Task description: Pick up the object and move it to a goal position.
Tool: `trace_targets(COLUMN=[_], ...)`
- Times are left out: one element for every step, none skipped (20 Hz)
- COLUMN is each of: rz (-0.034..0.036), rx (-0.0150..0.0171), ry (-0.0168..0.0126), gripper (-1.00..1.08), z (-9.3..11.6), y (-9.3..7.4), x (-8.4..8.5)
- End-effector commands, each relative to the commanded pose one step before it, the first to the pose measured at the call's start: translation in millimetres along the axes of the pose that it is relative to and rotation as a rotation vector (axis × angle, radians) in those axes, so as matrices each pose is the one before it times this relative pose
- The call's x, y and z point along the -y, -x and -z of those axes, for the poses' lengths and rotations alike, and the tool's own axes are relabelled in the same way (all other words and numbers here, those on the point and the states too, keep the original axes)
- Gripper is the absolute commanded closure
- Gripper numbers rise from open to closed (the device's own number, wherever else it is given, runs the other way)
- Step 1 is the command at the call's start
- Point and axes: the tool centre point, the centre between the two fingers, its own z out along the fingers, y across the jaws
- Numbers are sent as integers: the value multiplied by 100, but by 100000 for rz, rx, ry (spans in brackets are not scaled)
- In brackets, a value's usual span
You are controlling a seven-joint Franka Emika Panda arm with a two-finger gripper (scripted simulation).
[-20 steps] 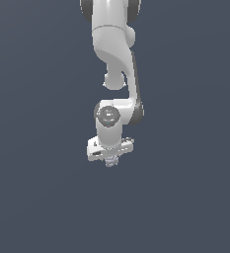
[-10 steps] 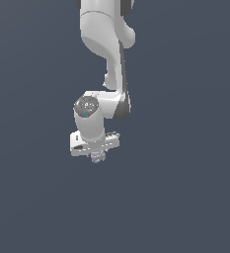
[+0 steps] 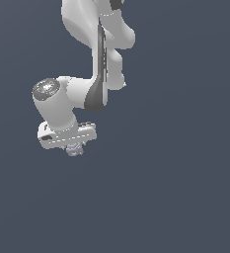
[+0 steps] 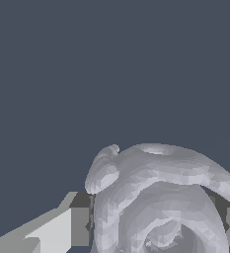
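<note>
Because the task calls for carrying the object [image 3: 75, 148] to a goal, the gripper [image 3: 74, 148] is clamped on it from both sides, and in the exterior view it hangs just beneath the white hand, with no surface visible under it, which I judge to be a carry grip. Seen from the wrist view, the object [image 4: 156, 197] fills the space between the dark finger pads [image 4: 81, 225]. It is pale grey-lavender and lumpy, with rounded knobs and a coiled, ring-like face.

One white robot arm [image 3: 94, 59], one white gripper [image 3: 75, 148], and one small, lumpy, pale grey-lavender object [image 4: 161, 202] between its fingers.
</note>
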Motion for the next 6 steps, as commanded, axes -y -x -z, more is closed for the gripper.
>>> trace_targets(rz=[235,0,0,0,0,0], rx=[64,0,0,0,0,0], ry=[-97,0,0,0,0,0], gripper=[108,108,108,108,108,108], z=[761,199,152,104,60,19], y=[352,80,56,35,18,6], x=[-1233,-350,-270,-188,-109,-35])
